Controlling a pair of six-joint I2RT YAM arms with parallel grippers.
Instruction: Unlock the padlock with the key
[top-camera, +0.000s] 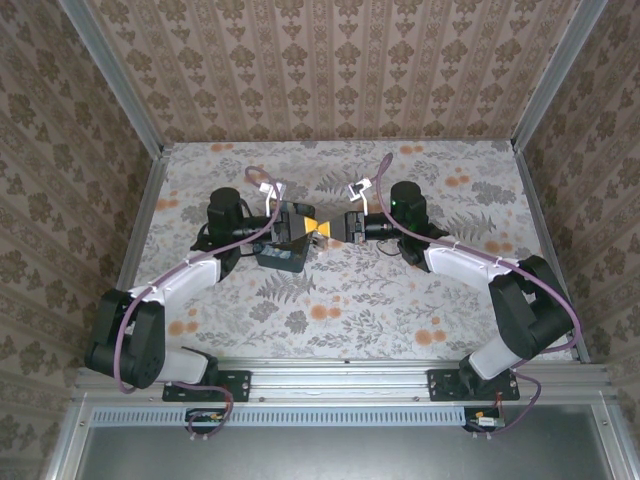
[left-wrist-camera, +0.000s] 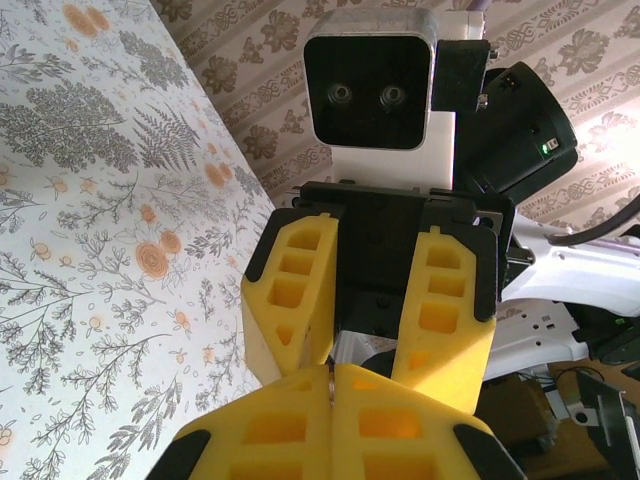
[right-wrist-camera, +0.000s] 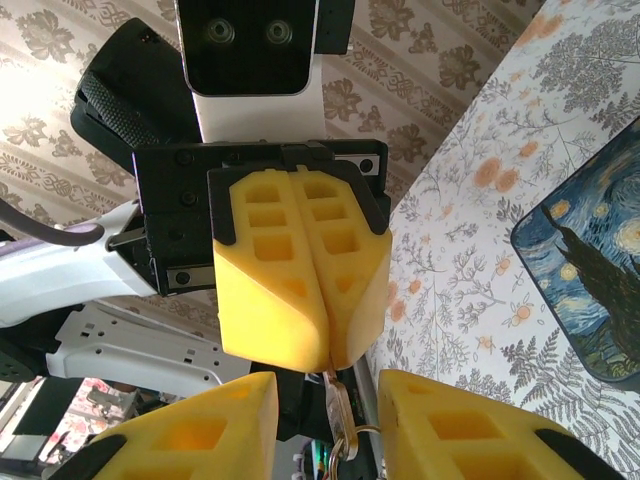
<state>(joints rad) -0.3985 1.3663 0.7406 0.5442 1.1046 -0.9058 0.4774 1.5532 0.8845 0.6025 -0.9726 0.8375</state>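
Note:
My left gripper (left-wrist-camera: 330, 372) is shut, and a thin brass-coloured edge of the key (left-wrist-camera: 330, 388) shows in the seam between its yellow pads. In the right wrist view, the key (right-wrist-camera: 338, 405) sticks out of the shut left gripper (right-wrist-camera: 325, 362), with its wire ring (right-wrist-camera: 352, 440) hanging at its outer end. My right gripper (right-wrist-camera: 328, 392) is open, one finger on each side of the key and not touching it. From above, the left gripper (top-camera: 312, 228) and right gripper (top-camera: 334, 233) meet tip to tip above the middle of the table.
A dark blue swirl-patterned tin (top-camera: 280, 258) lies on the floral table (top-camera: 400, 300) just under the left gripper, and the blue tin (right-wrist-camera: 590, 270) also shows at the right. Metal rails and patterned walls enclose the table on three sides.

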